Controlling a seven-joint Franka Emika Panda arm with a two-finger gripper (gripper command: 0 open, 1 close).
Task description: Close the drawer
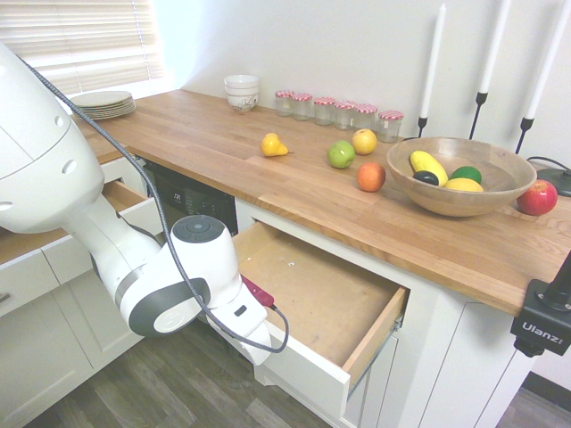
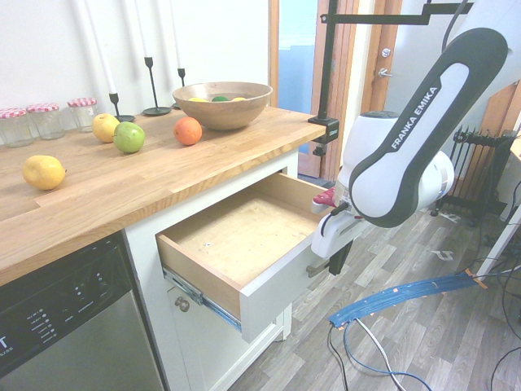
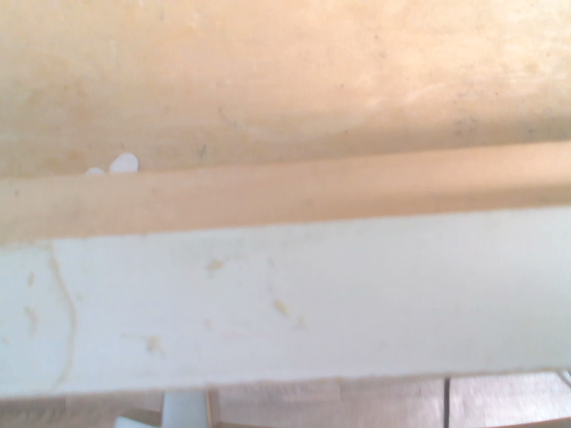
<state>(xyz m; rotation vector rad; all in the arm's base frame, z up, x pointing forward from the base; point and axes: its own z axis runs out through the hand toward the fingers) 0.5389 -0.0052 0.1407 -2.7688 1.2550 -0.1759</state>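
First exterior view: the drawer (image 1: 312,294) stands pulled far out from under the wooden worktop (image 1: 294,187), empty, plywood bottom bare; its white front runs crosswise, and the arm's wrist hides the gripper against that front's outer face.
Second exterior view: the gripper (image 2: 335,259) sits just outside the white front, near the silver handle (image 2: 319,266); the cabinet lies straight beyond, so closing likely means pushing inward. Jaws: cannot tell whether apart or together.
Wrist view: white top edge of the front close below, plywood bottom behind it.

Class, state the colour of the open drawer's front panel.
White; the drawer front shows best in the second exterior view.
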